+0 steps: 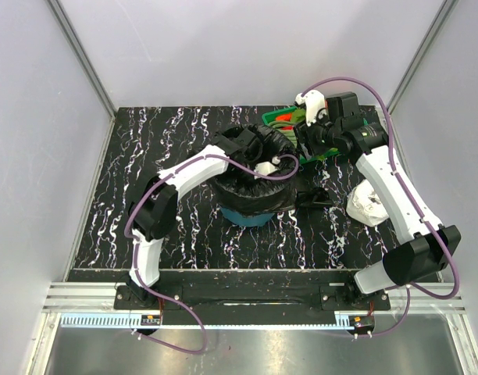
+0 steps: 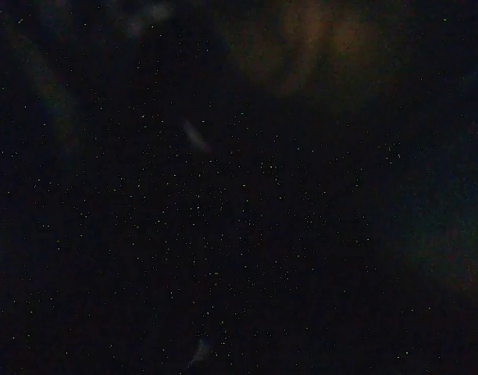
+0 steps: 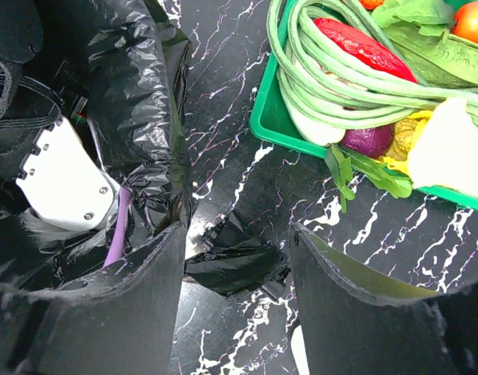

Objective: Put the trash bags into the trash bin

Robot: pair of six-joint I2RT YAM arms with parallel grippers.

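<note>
Top view looks down from the near edge over the whole tabletop point(image 1: 145, 172); the close right wrist view shares trash bags point(image 3: 137, 94) and green tray point(image 3: 264, 117); left wrist: darkness.

No readable text, brand, number or sign. Small tags point(image 1: 151, 318) on base rail point(image 1: 239, 298) perhaps printed; too tiny to read.

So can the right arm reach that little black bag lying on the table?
Probably yes: the open right gripper points straight at that trash bag, nothing lies between, and the green tray sits aside.
</note>
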